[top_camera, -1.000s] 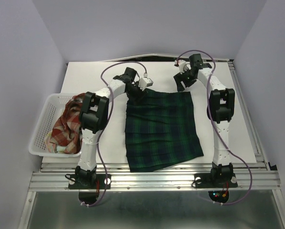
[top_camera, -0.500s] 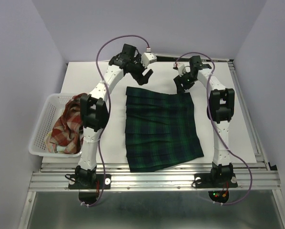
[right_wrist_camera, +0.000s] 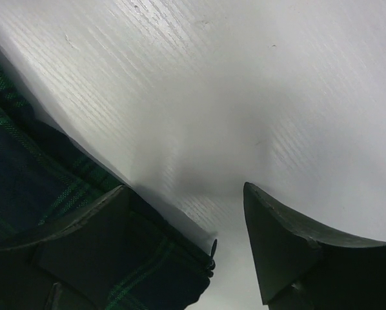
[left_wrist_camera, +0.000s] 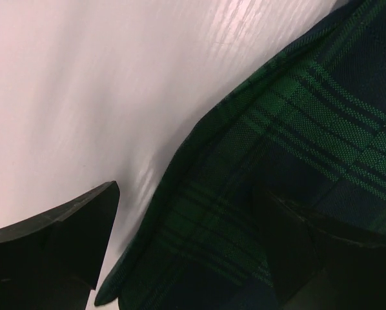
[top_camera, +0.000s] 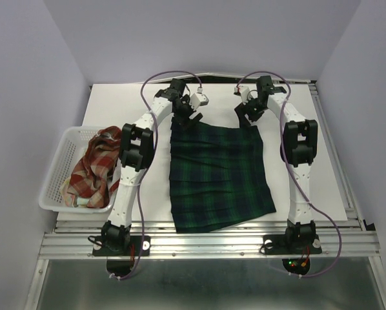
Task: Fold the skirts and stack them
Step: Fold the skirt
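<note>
Spread apart, left tool [left_wrist_camera: 186,194] and right tool [right_wrist_camera: 185,187] straddle one green skirt's [top_camera: 215,174] 11 and 1 o'clock corners. One red skirt [top_camera: 90,171] shows at 9 o'clock.

Left hand [top_camera: 184,120] and right hand [top_camera: 246,120] at far corners of spread skirt [top_camera: 219,174]; second skirt [top_camera: 93,169] in basket [top_camera: 51,192].

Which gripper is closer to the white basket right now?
Left. The left gripper is at the green plaid skirt's far left corner, right of and beyond the basket; the right gripper is at the skirt's far right corner, farther away.
</note>
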Controlling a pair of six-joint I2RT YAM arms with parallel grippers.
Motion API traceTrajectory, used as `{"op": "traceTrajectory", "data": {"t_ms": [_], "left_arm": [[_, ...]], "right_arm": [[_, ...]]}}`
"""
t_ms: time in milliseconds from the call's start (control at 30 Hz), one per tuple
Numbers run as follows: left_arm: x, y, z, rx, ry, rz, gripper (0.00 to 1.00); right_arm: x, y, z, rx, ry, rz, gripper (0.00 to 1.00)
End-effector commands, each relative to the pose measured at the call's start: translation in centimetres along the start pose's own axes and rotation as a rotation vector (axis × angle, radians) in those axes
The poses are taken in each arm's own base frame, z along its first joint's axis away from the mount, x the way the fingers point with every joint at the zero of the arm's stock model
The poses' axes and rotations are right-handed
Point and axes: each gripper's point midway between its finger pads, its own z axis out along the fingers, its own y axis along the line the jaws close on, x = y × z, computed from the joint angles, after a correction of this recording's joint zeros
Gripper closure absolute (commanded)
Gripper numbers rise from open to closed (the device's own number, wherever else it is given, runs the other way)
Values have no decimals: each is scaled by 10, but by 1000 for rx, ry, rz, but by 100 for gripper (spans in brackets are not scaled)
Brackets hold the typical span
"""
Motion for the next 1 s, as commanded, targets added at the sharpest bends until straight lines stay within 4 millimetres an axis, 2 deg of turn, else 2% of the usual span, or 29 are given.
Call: {"op": "traceTrajectory", "data": {"t_ms": [0, 133, 233, 300, 400, 467, 600, 633, 767, 800, 967], "left_arm": [[17, 7, -7, -9, 64, 17, 11], [37, 1, 1, 21, 110, -1, 28], [41, -2, 3, 29, 117, 3, 40], [41, -2, 4, 31, 113, 0, 40], [41, 0, 2, 23, 111, 3, 40], [41, 0, 2, 21, 109, 6, 40], [40, 1, 2, 18, 102, 7, 38], [40, 1, 3, 20, 100, 6, 38], [39, 2, 2, 20, 95, -1, 37], [39, 3, 2, 18, 92, 1, 36], [40, 5, 2, 11, 93, -2, 36]], "right_arm": [[-14, 1, -25, 18, -20, -43, 21], [-13, -2, -29, 30, -2, -79, 19], [-5, -4, -25, 33, 25, -88, 22], [2, -6, -26, 22, 41, -83, 24], [-2, -11, -39, 11, 5, -41, 26], [-16, -22, -57, 26, -53, -15, 26], [-46, -12, -77, -32, -169, 9, 25], [-47, -8, -78, -47, -178, 7, 25], [-39, 0, -73, -85, -171, -12, 25], [-29, -1, -65, -87, -144, -21, 26], [-4, -6, -41, -94, -77, -34, 28]]}}
